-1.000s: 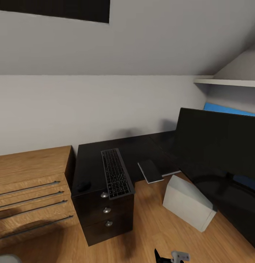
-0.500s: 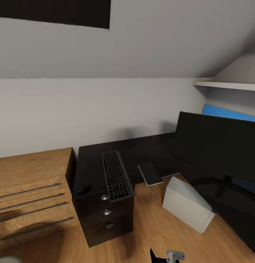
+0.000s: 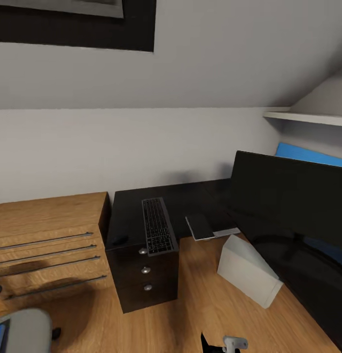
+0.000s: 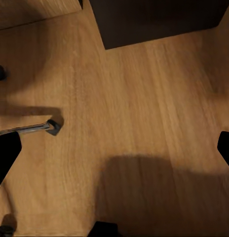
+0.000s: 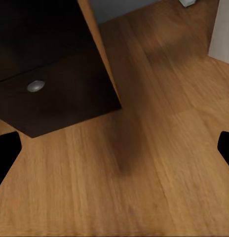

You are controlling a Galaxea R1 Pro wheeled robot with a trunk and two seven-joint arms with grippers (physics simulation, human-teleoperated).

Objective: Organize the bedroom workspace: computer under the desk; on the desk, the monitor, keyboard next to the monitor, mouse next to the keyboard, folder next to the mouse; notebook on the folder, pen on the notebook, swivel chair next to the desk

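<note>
Open wood floor lies between the counter's drawer pedestal and the tilted computer; the monitor walls off the right wing, the keyboard covers the pedestal top.

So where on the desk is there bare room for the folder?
Bare black top lies between the keyboard and the notebook, and behind both toward the wall. The mouse sits left of the keyboard. The monitor crowds the right wing of the desk.
</note>
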